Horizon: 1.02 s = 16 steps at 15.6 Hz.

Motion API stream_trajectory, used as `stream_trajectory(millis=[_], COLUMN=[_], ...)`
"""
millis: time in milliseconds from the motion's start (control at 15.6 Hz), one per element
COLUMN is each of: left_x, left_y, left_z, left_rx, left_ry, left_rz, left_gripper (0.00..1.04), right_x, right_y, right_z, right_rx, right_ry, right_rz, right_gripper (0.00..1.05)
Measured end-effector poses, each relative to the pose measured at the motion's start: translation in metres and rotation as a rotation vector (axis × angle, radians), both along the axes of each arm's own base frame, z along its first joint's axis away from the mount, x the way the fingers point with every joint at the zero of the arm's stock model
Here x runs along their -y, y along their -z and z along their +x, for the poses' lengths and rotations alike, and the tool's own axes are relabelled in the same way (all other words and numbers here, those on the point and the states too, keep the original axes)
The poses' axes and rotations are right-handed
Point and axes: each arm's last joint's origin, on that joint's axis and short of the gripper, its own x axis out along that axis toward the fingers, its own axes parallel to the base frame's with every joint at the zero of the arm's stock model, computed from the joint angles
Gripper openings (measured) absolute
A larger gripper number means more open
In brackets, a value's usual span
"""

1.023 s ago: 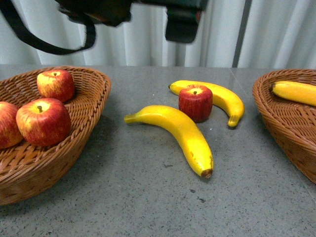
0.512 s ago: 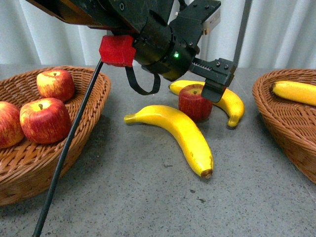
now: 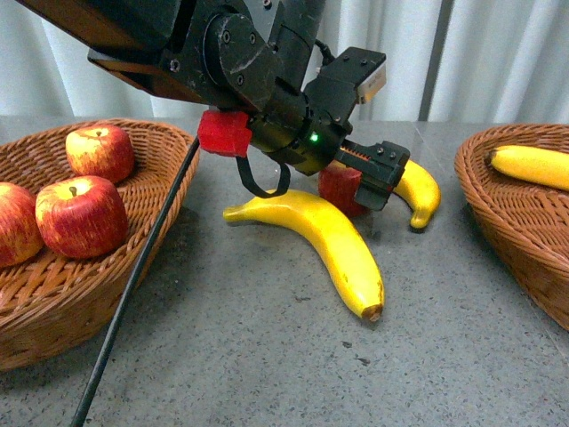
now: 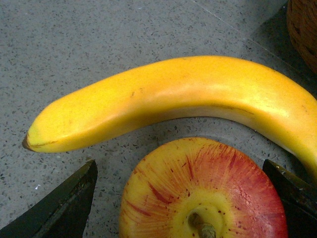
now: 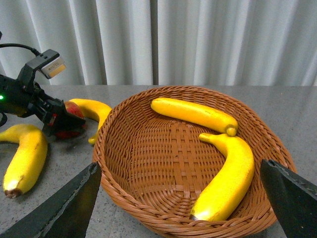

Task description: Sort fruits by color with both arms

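At the far left we see a wicker basket (image 3: 169,169) holding three red apples (image 3: 78,216), one of them cut off by the frame edge. Beside it our left arm (image 3: 240,62), with its red block (image 3: 220,133) and green light (image 3: 313,138), reaches down over the grey table (image 3: 267,356). A black cable (image 3: 133,285) runs from the arm toward the front. The left gripper (image 4: 179,168) straddles a lone apple (image 4: 203,198) standing on the table between the two baskets. Its jaws are spread: one finger (image 4: 64,208) is clearly apart from the fruit and the other sits just beside it, so nothing is clamped. A near banana (image 3: 320,236) lies just in front of that apple, and a far banana (image 3: 420,189) curves behind it; we cannot tell whether either touches it. Further right stands the second basket (image 5: 148,148) with two bananas (image 5: 195,114) lying in it. Our right gripper (image 5: 179,166) hangs above that basket with its jaws wide apart, holding nothing.
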Motion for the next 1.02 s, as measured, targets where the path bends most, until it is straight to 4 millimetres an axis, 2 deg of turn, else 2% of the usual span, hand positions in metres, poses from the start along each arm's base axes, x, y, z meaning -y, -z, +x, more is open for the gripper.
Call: stream_trajectory(millis=[64,256,384,512,576,640,703,767,831,1023], left_x=[0.0,0.002,-0.001,-0.011,-0.02,-0.032,-0.067,-0.128,-0.17,-0.174], left_y=[0.001,0.001,-0.004,-0.03,-0.051,-0.076,-0.123,-0.126,-0.095,-0.09], left_z=[0.001,0.001,-0.002,-0.008,-0.013,-0.02,-0.042,-0.062,-0.066,-0.065], left_rx=[-0.001,0.005,0.015,0.07,0.116,0.168,0.264,0.246,0.141,0.091], left_ry=[0.0,0.008,-0.012,-0.076,-0.126,-0.197,-0.376,-0.682,-0.889,-0.923], left_rz=[0.001,-0.006,0.003,-0.011,-0.037,-0.08,-0.167,-0.198,-0.181,-0.234], left_gripper=[0.98,0.69,0.66,0.66,0.66,0.66,0.66,0.66,0.66,0.65], right_x=[0.0,0.0,0.0,0.0,0.0,0.0,0.0,0.0,0.0,0.0], right_y=[0.0,0.0,0.0,0.0,0.0,0.0,0.0,0.0,0.0,0.0], right_z=[0.0,0.0,0.0,0.0,0.0,0.0,0.0,0.0,0.0,0.0], right_rx=[0.0,0.0,0.0,0.0,0.0,0.0,0.0,0.0,0.0,0.0], right_ry=[0.0,0.0,0.0,0.0,0.0,0.0,0.0,0.0,0.0,0.0], right_rz=[0.0,0.0,0.0,0.0,0.0,0.0,0.0,0.0,0.0,0.0], right_gripper=[0.98,0.98,0.98,0.98,0.98,0.98,0.98,0.98,0.98,0.98])
